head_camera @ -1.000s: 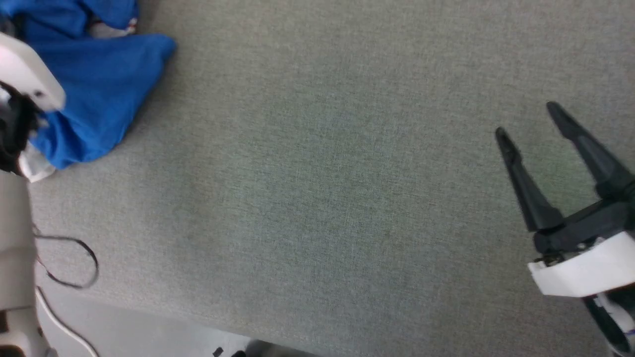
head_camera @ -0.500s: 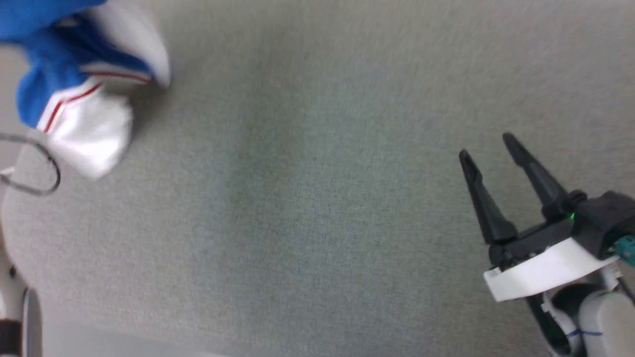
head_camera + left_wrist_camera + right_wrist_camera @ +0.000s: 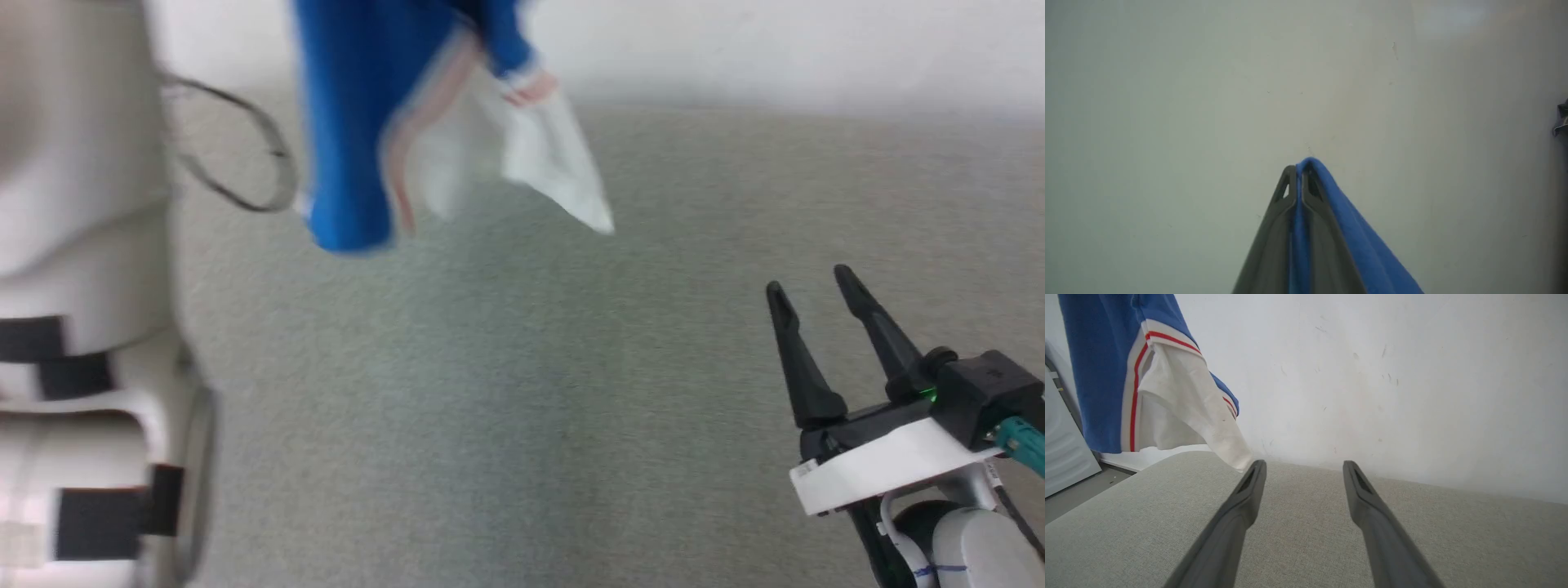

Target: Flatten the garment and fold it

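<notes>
the left claw (image 3: 1300,173) is clenched, its two dark fingers pressed together on a fold of the garment (image 3: 1355,237), a bright blue soft jersey t-shirt. the cloth runs up between the fingers, over the tips and down the right-hand side of the wrist view. from the head view the garment (image 3: 347,122) hangs lifted and blurred at the upper left. one white short sleeve (image 3: 547,171) with thin red stripe trim flares out to the right. i cannot tell whether its lowest blue edge touches the table. the pale left forearm (image 3: 73,245) and a black cable loop (image 3: 245,163) crowd the left side. the right claw (image 3: 808,282) sits low at the right, released, fingers spread wide, well apart from the garment. between the two lies a wide open stretch of grey-green woven fabric table (image 3: 522,392). its far edge runs along the white wall (image 3: 1392,375). in the right wrist view its left edge rounds off toward a grey floor (image 3: 1081,490).
</notes>
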Controlling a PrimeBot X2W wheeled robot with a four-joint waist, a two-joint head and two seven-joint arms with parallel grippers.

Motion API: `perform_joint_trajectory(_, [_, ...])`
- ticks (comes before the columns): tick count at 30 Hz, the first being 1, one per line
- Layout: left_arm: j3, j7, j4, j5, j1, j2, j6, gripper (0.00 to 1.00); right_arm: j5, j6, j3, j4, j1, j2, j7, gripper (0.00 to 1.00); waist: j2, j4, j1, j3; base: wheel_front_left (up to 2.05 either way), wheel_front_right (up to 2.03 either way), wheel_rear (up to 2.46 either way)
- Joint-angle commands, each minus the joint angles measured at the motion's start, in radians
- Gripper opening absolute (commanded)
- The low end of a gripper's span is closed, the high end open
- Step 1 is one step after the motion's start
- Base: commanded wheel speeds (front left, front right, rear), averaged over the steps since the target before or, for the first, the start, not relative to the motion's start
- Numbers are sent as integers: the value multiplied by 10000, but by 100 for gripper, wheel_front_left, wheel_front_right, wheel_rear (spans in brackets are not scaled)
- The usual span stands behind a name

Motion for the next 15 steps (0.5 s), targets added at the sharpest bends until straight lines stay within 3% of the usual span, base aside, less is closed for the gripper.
perform_joint_trajectory(1, [-109,12,30,-113,-123,-187,31,0,-72,-21,-67,10,66,35,-85,100,-1,-512,3,-399,0,0,0])
perform_joint_trajectory(7, [-1048,83,196,-433,114,-1036,81,0,-149,-21,-410,-19,-67,155,-198,100,-1,-974,3,-345,0,0,0])
perform_joint_trajectory(15, [-2663,-279,354,-1302,1955,-1274,647,0,-173,-21,-820,-143,-47,213,-204,100,-1,-1603,3,-64,0,0,0])
